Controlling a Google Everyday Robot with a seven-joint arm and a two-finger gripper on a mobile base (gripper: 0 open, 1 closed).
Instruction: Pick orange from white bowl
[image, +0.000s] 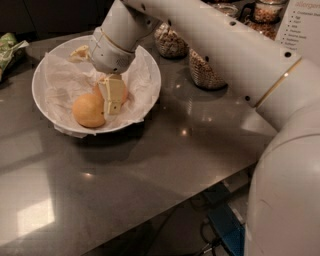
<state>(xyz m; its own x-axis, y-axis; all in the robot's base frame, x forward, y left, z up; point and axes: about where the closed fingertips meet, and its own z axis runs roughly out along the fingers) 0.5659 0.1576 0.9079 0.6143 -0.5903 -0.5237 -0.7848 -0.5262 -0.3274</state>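
Observation:
The white bowl (46, 75), lined with crumpled white paper, stands at the table's back left. The orange (88, 110), pale yellow-orange, lies in its front part. A deeper reddish-orange fruit (123, 93) lies just behind and to the right of it, mostly hidden. My gripper (112, 97) reaches down into the bowl from above. Its cream tip stands right against the orange's right side and in front of the reddish fruit. I cannot tell which fruit it touches.
Glass jars of grain (202, 72) stand behind and right of the bowl, with more jars at the back (170, 42). A green packet (9, 47) lies at the far left. A printed card (302, 25) stands at the back right. The table's front edge runs diagonally at lower right.

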